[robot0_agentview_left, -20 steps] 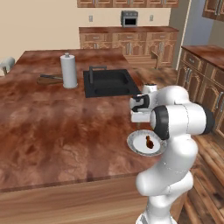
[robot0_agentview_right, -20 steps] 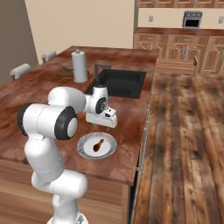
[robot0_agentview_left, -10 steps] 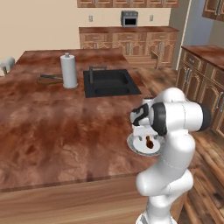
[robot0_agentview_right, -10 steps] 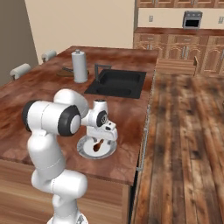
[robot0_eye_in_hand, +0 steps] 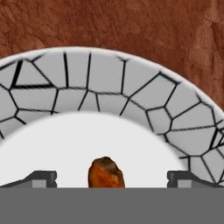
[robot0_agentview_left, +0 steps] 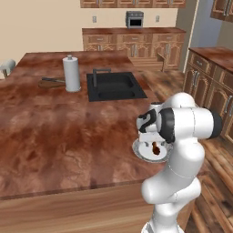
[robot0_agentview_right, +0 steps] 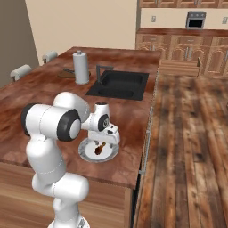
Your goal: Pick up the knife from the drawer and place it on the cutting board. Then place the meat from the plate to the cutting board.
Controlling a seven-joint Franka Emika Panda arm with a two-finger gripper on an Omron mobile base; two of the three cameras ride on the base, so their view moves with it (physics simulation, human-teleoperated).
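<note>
The gripper (robot0_eye_in_hand: 112, 178) hangs low over the plate (robot0_eye_in_hand: 87, 74), its 2 fingers (robot0_eye_in_hand: 41, 178) spread wide, with the meat (robot0_eye_in_hand: 106, 173) lying between them on the plate's white middle. The plate (robot0_agentview_right: 87, 153) sits on the counter (robot0_agentview_left: 59, 136) near its front edge, well apart from the sink (robot0_agentview_left: 113, 85). Off to the side of the sink, beside the paper towel roll (robot0_agentview_left: 71, 73), lies the cutting board (robot0_agentview_left: 52, 82).

Plate (robot0_eye_in_hand: 109, 83): white centre, grey black-cracked mosaic rim. Meat (robot0_eye_in_hand: 106, 173): reddish-brown. Countertop (robot0_eye_in_hand: 131, 30): mottled red-brown.
</note>
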